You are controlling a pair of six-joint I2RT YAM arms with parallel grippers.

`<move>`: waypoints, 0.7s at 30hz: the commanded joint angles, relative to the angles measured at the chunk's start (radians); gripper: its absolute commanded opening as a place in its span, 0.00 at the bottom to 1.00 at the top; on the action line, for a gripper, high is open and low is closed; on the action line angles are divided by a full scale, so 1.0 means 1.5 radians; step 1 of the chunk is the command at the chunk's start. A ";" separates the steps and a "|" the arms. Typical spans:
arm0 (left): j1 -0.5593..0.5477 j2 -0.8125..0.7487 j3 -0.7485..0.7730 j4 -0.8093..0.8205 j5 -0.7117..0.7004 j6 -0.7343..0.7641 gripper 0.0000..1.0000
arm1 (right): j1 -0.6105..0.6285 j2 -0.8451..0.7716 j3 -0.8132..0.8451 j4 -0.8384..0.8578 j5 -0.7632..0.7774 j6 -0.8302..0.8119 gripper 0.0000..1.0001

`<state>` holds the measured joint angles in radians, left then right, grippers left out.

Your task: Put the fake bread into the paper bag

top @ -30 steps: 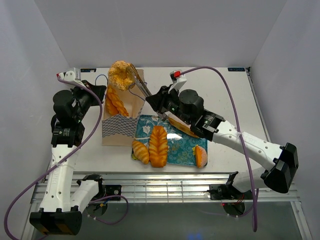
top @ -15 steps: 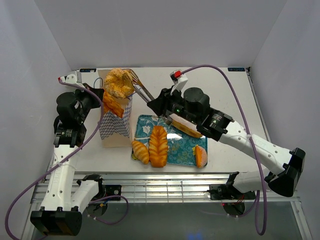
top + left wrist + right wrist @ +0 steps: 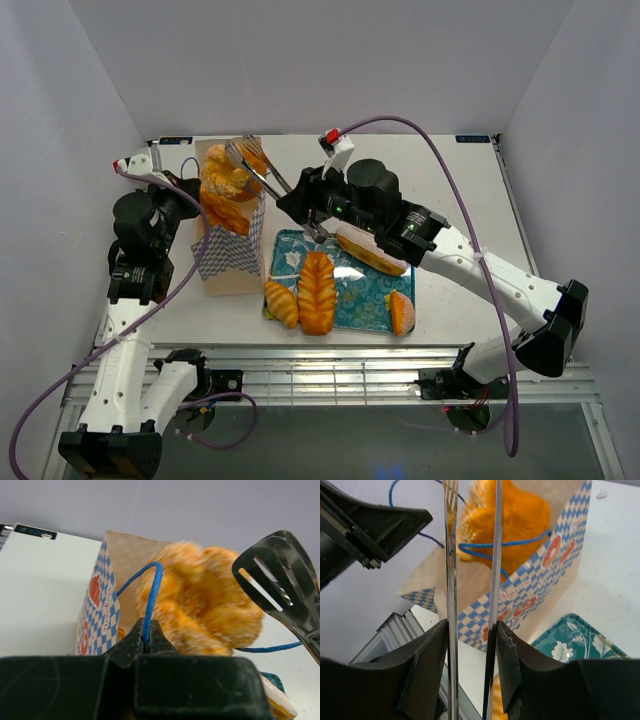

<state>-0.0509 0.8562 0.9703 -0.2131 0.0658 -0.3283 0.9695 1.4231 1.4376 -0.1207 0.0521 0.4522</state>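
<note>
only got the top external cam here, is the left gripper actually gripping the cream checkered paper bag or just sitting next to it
observer: gripping it. The left wrist view shows the left gripper shut on the thin blue cord handle of the cream paper bag with blue-and-white checks.
operator: are the tongs pinching the sugary pastry
observer: the right wrist view shows the right gripper holding the silver metal tongs with their two blades apart. The sugared orange pastry lies beyond them at the bag's mouth.
operator: where's the other handle
observer: the right wrist view shows a second blue cord looped across that pastry's front.
</note>
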 commanded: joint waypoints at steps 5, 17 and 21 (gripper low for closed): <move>-0.016 -0.059 -0.018 0.010 -0.126 0.036 0.00 | 0.000 0.038 0.123 -0.018 -0.022 -0.026 0.49; -0.018 -0.076 -0.085 0.041 -0.154 0.019 0.00 | -0.008 0.015 0.186 -0.050 -0.005 -0.043 0.47; -0.018 -0.081 -0.094 0.039 -0.174 0.017 0.00 | -0.016 -0.085 0.105 -0.051 0.044 -0.053 0.47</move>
<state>-0.0742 0.7498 0.8425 -0.1715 -0.1566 -0.2955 0.9592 1.4384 1.6352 -0.2306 0.0521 0.4049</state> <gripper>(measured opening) 0.027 0.474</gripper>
